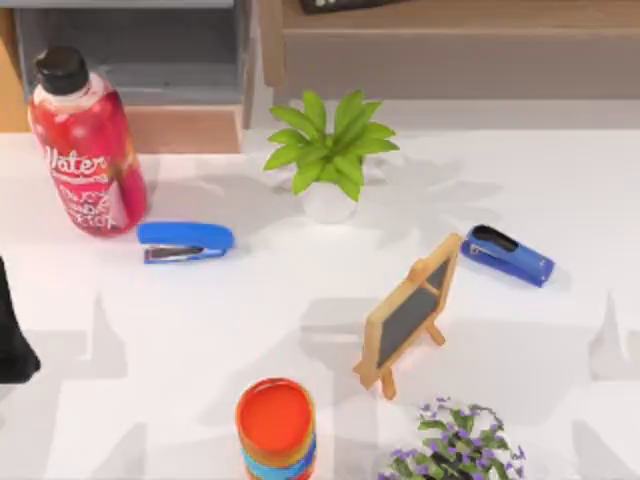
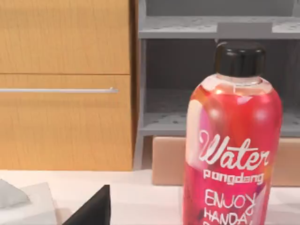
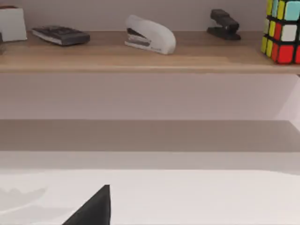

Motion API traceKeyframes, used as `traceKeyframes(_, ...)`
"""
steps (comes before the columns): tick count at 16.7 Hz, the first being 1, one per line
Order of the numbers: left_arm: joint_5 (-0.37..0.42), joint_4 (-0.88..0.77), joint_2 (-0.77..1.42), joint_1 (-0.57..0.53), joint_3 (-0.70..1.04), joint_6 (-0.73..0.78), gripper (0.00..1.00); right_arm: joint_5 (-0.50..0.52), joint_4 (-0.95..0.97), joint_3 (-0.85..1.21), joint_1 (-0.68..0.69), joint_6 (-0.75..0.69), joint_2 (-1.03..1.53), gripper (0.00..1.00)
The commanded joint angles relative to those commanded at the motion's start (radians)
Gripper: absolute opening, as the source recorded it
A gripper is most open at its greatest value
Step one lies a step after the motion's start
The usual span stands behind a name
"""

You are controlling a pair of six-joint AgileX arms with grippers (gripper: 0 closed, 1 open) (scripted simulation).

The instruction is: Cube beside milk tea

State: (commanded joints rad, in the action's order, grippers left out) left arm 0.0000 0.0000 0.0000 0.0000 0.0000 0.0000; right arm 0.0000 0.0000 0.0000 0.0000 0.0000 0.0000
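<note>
Two arms are sitting idle, pincer states unreadable; reach not yet begun. Cube (image 3: 282,30) is resting on the shelf (image 3: 140,58); next move calls for grasping it.

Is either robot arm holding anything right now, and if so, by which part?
Nothing looks held. The left arm sits at the table's left edge, away from the red water bottle; the colourful cube stands untouched on a shelf.

The scene is evenly and brightly lit, with no glare on the white table (image 1: 300,330). Soft grey shadows are cast around the potted plant (image 1: 330,150) and the small chalkboard (image 1: 410,310). Faint highlights are seen on the red bottle (image 2: 232,154).
</note>
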Motion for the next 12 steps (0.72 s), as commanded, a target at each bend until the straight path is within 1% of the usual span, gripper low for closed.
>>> traceKeyframes(3,0.000,0.000,0.000,0.000,0.000,0.000,1.00,-0.004,0.007,0.007,-0.002,0.002,0.010,1.00)
traceKeyframes(6,0.000,0.000,0.000,0.000,0.000,0.000,1.00,-0.032,0.072,0.065,-0.025,0.014,0.105,1.00)
traceKeyframes(9,0.000,0.000,0.000,0.000,0.000,0.000,1.00,-0.076,0.187,0.169,-0.072,0.027,0.294,1.00)
traceKeyframes(12,0.000,0.000,0.000,0.000,0.000,0.000,1.00,-0.128,0.335,0.303,-0.134,0.033,0.576,1.00)
